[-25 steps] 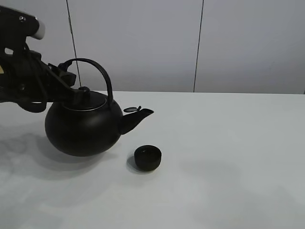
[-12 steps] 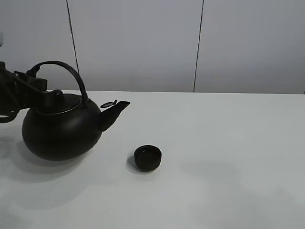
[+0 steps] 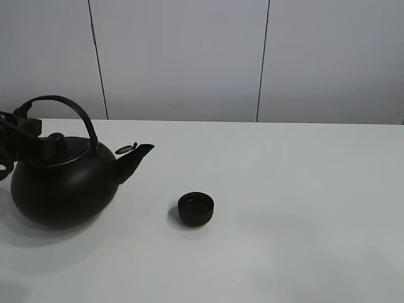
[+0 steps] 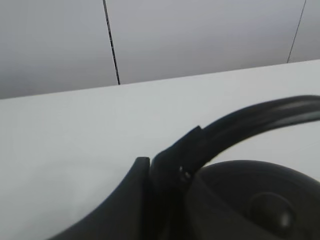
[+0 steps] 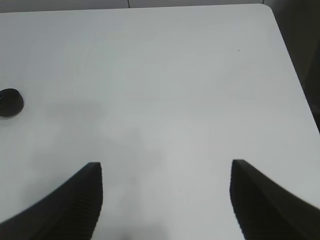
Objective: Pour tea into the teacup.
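The big round black kettle (image 3: pixel 60 189) has been carried toward 9 o'clock, away from the small matte-black bowl-shaped teacup (image 3: pixel 196 209), which is set upright on the white tabletop (image 3: pixel 303 189). The teacup's contents cannot be made out. The left gripper (image 3: pixel 22 129), cut off at the frame edge, is pinched on the kettle's arched handle, with the teacup well apart at its 4 o'clock. The right gripper (image 5: pixel 165 170) is held spread, gripping nothing.

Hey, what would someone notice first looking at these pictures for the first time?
The big black kettle at the far left of the white table, its arched handle pinched by the left fingers. Then the tiny black teacup standing alone nearer the middle, apart from the spout.
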Controlling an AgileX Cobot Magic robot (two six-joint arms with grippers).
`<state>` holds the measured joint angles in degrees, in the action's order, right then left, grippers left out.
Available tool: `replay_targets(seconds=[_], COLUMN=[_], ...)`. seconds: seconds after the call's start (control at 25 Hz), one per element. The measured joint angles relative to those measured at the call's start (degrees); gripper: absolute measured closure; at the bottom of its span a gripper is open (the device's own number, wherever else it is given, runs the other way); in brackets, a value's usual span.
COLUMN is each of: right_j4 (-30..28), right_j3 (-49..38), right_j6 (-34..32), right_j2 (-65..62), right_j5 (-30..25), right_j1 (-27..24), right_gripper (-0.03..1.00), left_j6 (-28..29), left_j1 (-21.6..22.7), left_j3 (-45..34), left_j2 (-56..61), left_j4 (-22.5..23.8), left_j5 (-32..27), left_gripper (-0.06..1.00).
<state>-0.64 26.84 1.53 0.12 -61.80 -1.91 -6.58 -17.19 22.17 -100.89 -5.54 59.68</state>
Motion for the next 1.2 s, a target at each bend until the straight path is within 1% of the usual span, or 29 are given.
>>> replay_targets(seconds=[0.24, 0.48, 0.72, 0.8, 0.96, 1.04, 1.2], right_j4=[0.0, 0.1, 0.1, 0.1, 0.1, 0.1, 0.1], right_j3=[0.0, 0.0, 0.0, 0.0, 0.0, 0.0, 0.0], right_j6=[0.0, 0.0, 0.0, 0.0, 0.0, 0.0, 0.0], right_j2=[0.0, 0.0, 0.0, 0.0, 0.0, 0.0, 0.0], right_j5=[0.0, -0.1, -0.1, -0.1, -0.1, -0.1, -0.1], right_j1=[0.0, 0.0, 0.0, 0.0, 0.0, 0.0, 0.0], right_gripper=[0.47, 0.47, 0.47, 0.47, 0.47, 0.47, 0.47], left_j6=[-0.4, -0.9, -1.0, -0.6, 0.7, 0.9, 1.2], left_j1=[0.0, 0.0, 0.0, 0.0, 0.0, 0.0, 0.0], left_j3=[-0.6, -0.7, -0.7, -0.7, -0.8, -1.3, -3.8], left_j2=[-2.6, -2.6, -2.6, -2.6, -2.2, -2.1, -1.9], left_j4=[0.2, 2.9, 3.7, 4.4, 4.8, 4.6, 4.6], left_j5=[0.2, 0.2, 0.2, 0.7, 3.9, 4.8, 5.5], left_gripper=[0.84, 0.84, 0.84, 0.8, 0.62, 0.59, 0.57])
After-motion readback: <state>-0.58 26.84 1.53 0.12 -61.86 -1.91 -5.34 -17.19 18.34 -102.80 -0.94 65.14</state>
